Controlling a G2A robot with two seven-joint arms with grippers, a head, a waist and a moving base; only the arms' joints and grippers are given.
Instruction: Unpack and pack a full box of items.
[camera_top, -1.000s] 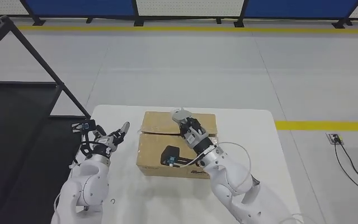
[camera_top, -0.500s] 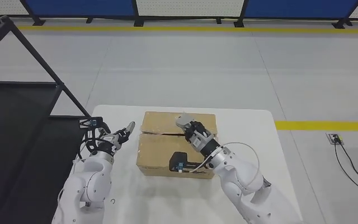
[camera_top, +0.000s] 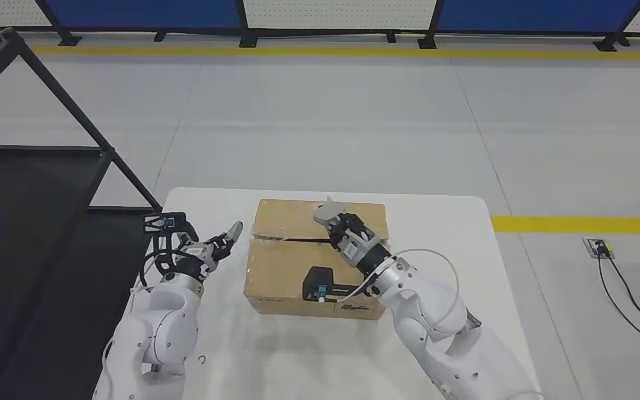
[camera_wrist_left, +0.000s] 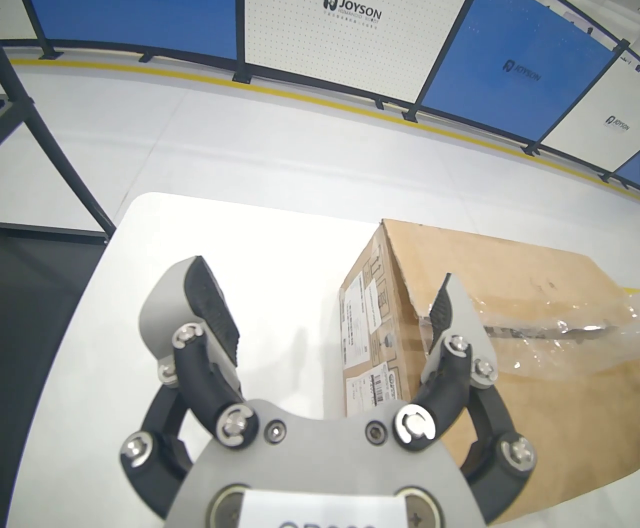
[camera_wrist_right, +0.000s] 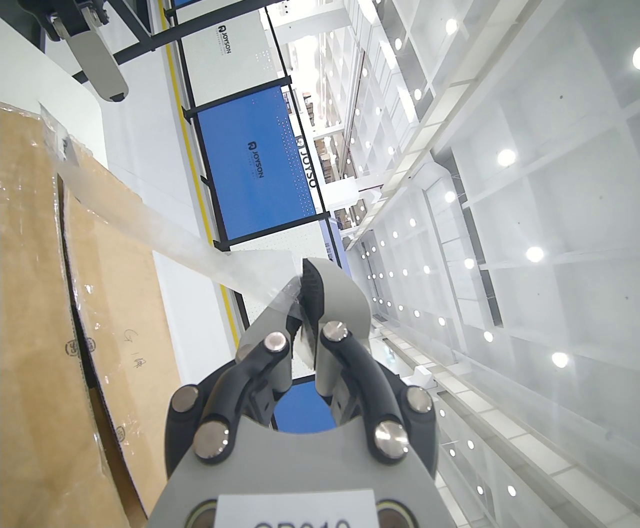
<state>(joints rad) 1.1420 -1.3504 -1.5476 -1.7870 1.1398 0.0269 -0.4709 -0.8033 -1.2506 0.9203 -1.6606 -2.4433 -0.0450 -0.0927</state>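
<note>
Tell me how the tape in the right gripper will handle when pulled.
The tape is probably thin and floppy: it crumples where the right gripper pinches it. It likely weighs next to nothing, yet should resist, since its far end is stuck to the box. Glossy and presumably sticky, it may cling to the gripper rather than slip.

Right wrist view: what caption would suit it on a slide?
Right gripper pinches a strip of clear tape stretching from the top seam of the cardboard box.
</note>
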